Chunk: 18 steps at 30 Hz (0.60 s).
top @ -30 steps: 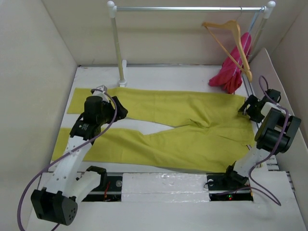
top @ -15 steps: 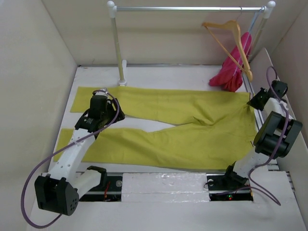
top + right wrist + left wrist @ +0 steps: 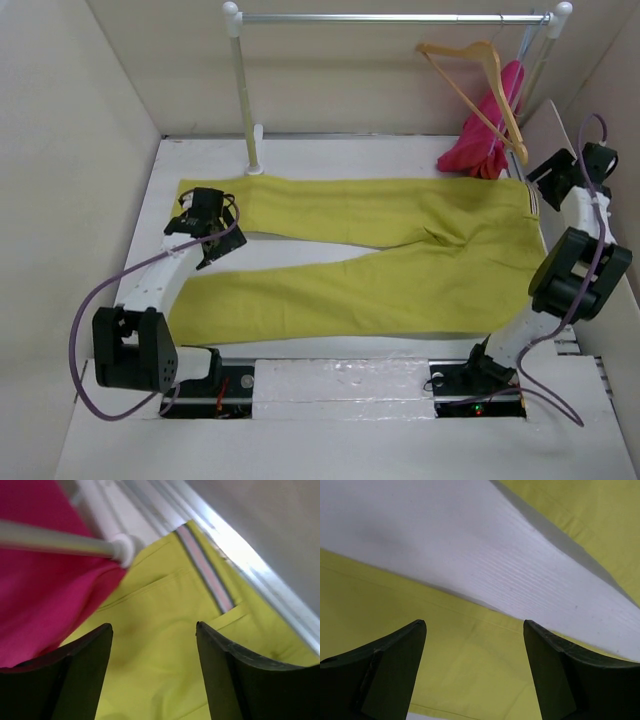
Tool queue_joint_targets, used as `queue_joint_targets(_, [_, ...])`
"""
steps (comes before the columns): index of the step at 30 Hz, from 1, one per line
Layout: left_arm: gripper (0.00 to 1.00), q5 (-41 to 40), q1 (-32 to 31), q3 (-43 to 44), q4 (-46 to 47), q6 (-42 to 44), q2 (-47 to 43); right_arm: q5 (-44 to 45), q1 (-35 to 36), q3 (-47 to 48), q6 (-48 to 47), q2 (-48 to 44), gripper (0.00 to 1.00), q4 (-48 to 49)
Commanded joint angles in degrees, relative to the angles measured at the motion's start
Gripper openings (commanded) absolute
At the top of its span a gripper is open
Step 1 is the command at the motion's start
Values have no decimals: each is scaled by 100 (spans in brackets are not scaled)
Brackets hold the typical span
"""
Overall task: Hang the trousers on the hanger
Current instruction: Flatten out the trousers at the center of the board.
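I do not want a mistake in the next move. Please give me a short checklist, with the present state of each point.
1. Left gripper open, holding nothing: ok.
2. Right gripper open, holding nothing: ok.
3. Trousers flat on the table, legs apart: ok.
4. Hanger taken down and within reach: not ok, it hangs on the rail.
5. Pink garment apart from the trousers: cannot tell; they look very close at the waistband.
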Motion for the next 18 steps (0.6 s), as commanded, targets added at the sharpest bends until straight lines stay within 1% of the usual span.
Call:
queue_joint_targets(1, [74, -77, 28, 35, -374, -270, 160, -689, 408, -1160, 836, -1472, 72, 464])
queue_joint_targets(2, [73, -33, 28, -27, -357, -297, 274, -698, 548, -1585, 933, -1824, 70, 849])
queue_joint_targets(3, [71, 150, 28, -71, -348, -314, 344, -742, 715, -2007, 1135, -2158, 69, 1035])
queue_joint_targets(4, [70, 291, 28, -133, -348, -323, 528, -733, 1038, -2368, 1258, -2753, 68, 1107])
queue_joint_targets(5, [69, 432, 28, -159, -330, -332, 617, -811, 1242, -3068, 1347, -3029, 67, 1403])
queue_joint_targets(6, [65, 677, 28, -186, -260, -323, 687, -856, 1453, -3371, 1452, -3249, 66, 1554])
queue_joint_targets(7, [61, 723, 28, -238, -199, -332, 766, -848, 1794, -3600, 1453, -3669, 66, 1556])
queue_joint_targets(8, [58, 723, 28, -274, -137, -332, 898, -813, 1937, -3933, 1453, -3847, 65, 1390])
queue_joint_targets(9, [49, 706, 28, -300, -24, -341, 960, -821, 2051, -4093, 1418, -4040, 65, 1337])
queue_joint_targets(10, [43, 766, 28, -326, 30, -332, 1117, -838, 2253, -4225, 1383, -4382, 65, 1293])
queue_joint_targets(11, [37, 845, -33, -327, 56, -306, 1206, -873, 2350, -4331, 1322, -4498, 65, 1135])
queue_joint_targets(12, [20, 898, -34, -335, 152, -297, 1276, -943, 2464, -4436, 1138, -4569, 64, 1012])
queue_joint_targets(13, [13, 873, -103, -362, 188, -297, 1425, -979, 2596, -4481, 1050, -4639, 64, 915])
queue_joint_targets(14, [9, 846, -104, -371, 249, -297, 1504, -1023, 2841, -4533, 979, -4744, 65, 792])
queue_joint_targets(16, [1, 732, -104, -406, 373, -332, 1776, -1190, 2992, -4727, 891, -4920, 65, 651])
queue_joint_targets(18, [0, 706, -104, -371, 434, -341, 1979, -1321, 3115, -4893, 838, -5244, 65, 536])
